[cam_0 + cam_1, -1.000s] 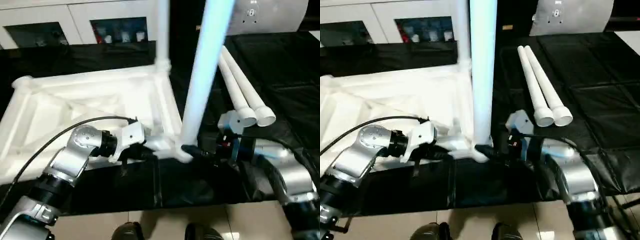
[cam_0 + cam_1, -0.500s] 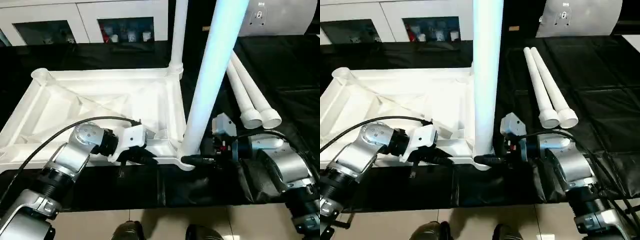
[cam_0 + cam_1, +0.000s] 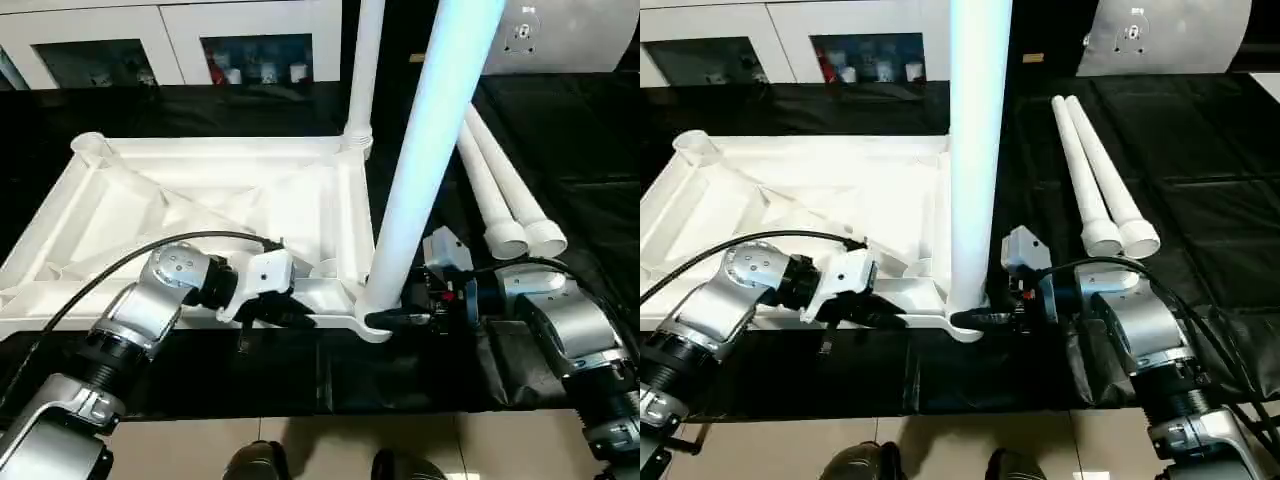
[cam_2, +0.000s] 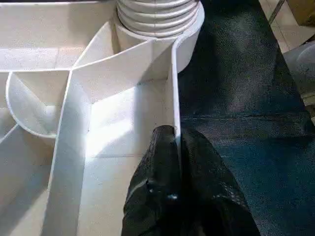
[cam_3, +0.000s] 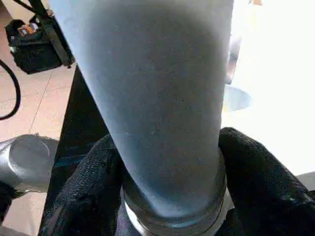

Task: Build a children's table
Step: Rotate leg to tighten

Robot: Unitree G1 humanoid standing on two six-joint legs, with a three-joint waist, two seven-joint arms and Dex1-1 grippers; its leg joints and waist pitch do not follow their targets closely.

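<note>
My left claw (image 4: 173,147) pinches white plastic tabletop's raised rim (image 4: 173,93) | my right claw (image 5: 172,172) clamps upright white tube leg (image 5: 152,98) at the corner socket (image 3: 372,325)

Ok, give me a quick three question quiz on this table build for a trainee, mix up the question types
1. True or false: the left gripper pinches the rim of the table top.
2. How many legs lie loose on the black mat?
3. The right gripper grips: A) the upright near-corner leg, B) a loose leg, C) nothing.

Key:
1. True
2. Two
3. A
</note>
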